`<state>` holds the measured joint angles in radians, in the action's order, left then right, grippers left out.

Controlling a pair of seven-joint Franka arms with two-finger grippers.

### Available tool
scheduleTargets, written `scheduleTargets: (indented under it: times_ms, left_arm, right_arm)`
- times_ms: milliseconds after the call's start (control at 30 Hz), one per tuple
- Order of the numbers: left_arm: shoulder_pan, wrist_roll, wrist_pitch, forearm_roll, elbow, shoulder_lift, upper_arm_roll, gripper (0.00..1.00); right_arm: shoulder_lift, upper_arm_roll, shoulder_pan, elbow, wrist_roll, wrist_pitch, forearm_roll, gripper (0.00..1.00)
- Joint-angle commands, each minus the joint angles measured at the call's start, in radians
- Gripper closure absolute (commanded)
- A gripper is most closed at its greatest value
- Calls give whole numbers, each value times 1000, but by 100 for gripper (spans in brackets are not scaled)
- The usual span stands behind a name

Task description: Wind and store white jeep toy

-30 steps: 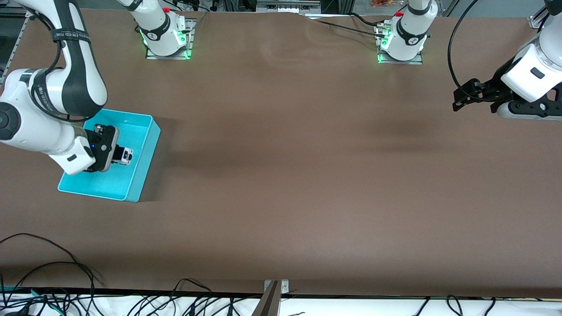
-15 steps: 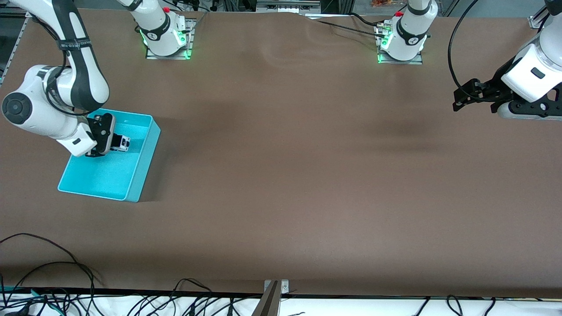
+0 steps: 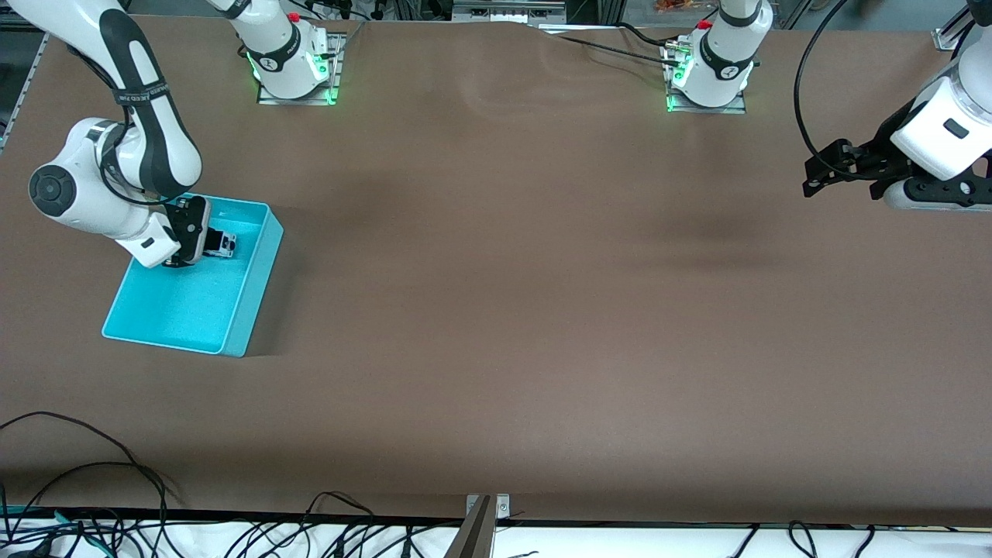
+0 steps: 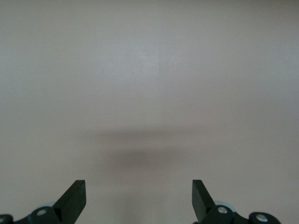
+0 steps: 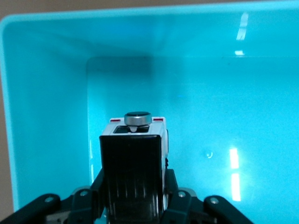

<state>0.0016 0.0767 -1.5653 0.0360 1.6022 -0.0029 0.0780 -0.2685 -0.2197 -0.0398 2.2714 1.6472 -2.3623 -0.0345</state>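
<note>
The white jeep toy (image 3: 224, 245), small and boxy with a black roof, is held in my right gripper (image 3: 211, 246) inside the cyan bin (image 3: 236, 310), low over the part of its floor farthest from the front camera. In the right wrist view the black roof (image 5: 133, 172) sits between the fingers, and a round spare wheel (image 5: 138, 118) shows at the toy's end, with the bin's floor and walls (image 5: 42, 93) all around. My left gripper (image 3: 814, 177) is open and empty, waiting in the air over the left arm's end of the table; its fingertips (image 4: 74, 196) show over bare brown table.
The brown table top (image 3: 542, 271) spreads between the two arms. Cables (image 3: 93, 465) lie along the table's edge nearest the front camera, and a metal bracket (image 3: 484, 508) sits at the middle of that edge.
My right gripper has carried the jeep toy lower into the bin and toward the wall farthest from the front camera. The left arm has barely moved.
</note>
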Motion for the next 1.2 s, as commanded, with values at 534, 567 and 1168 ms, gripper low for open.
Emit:
scheduleTargets:
  times_ms: [534, 567, 1168]
  left_arm:
    - [23, 3, 27, 32, -67, 18, 2, 0]
    - [26, 3, 27, 32, -70, 18, 2, 0]
    - [26, 5, 27, 33, -70, 20, 3, 0]
  right_arm:
    - [-25, 2, 17, 16, 54, -43, -70, 0]
    - [-23, 3, 17, 14, 54, -40, -70, 0]
    - [17, 42, -2, -326, -133, 354, -73, 0]
